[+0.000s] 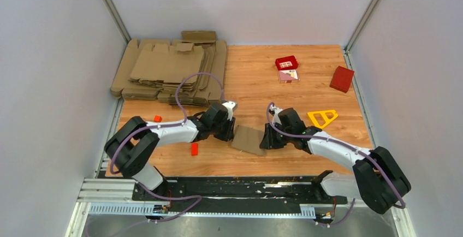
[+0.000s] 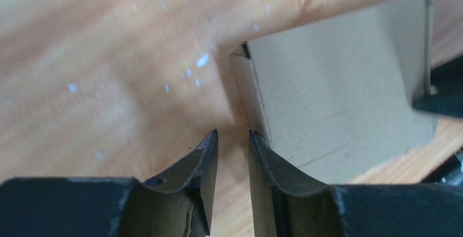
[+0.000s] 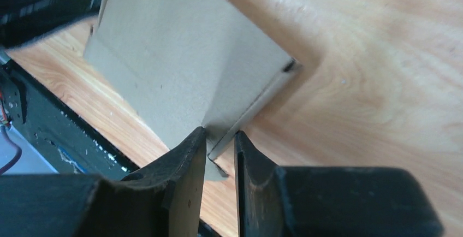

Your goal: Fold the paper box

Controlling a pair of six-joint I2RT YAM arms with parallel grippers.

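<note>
The paper box (image 1: 249, 139) is a small brown cardboard piece lying on the wooden table between my two grippers. My left gripper (image 1: 230, 133) is at its left side. In the left wrist view the left gripper (image 2: 233, 132) stands open by a narrow gap, with only wood between the fingers, and the box (image 2: 338, 84) lies just right of its right finger. My right gripper (image 1: 267, 138) is at the box's right side. In the right wrist view the right gripper (image 3: 220, 133) is still part open around the corner edge of the box (image 3: 180, 62).
A big pile of flat cardboard blanks (image 1: 169, 67) fills the back left. A red box (image 1: 342, 78), a small red tray (image 1: 286, 62) and a yellow triangle (image 1: 323, 117) lie to the right. Small red pieces (image 1: 194, 149) lie near the left arm. A black rail (image 1: 240, 185) runs along the near edge.
</note>
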